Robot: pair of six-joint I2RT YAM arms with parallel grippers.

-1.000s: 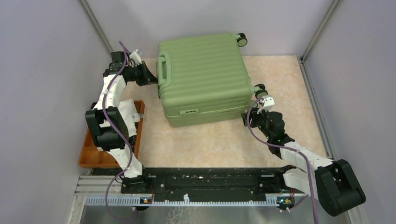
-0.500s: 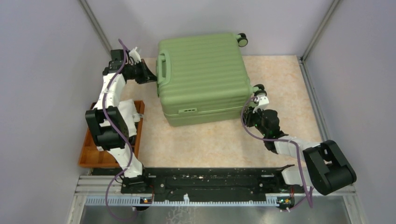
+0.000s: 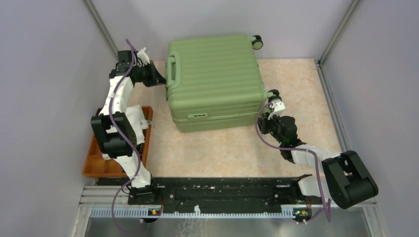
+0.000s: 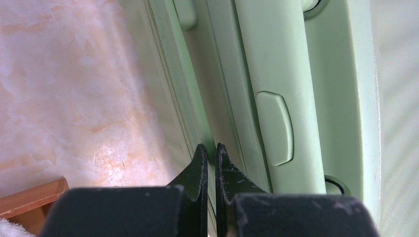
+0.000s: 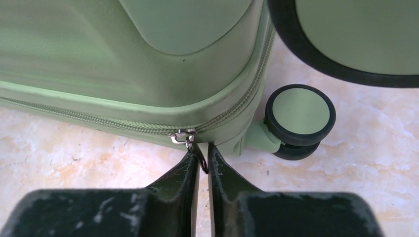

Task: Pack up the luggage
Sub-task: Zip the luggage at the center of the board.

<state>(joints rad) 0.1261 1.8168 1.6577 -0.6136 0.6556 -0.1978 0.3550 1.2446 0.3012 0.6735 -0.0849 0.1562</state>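
Your right gripper (image 3: pixel 262 120) has closed since a second ago. From above, the luggage (image 3: pixel 212 74) lies shut on the table (image 3: pixel 306 98), long axis left to right, wheels pointing right. Left wrist view: the left gripper (image 4: pixel 208 149) is pressed together at the luggage's seam. Right wrist view: the right gripper pinches the zipper pull (image 5: pixel 190 143).

The marbled beige table (image 3: pixel 306 89) carries the closed luggage (image 3: pixel 212 74) and an orange tray (image 3: pixel 93 165).
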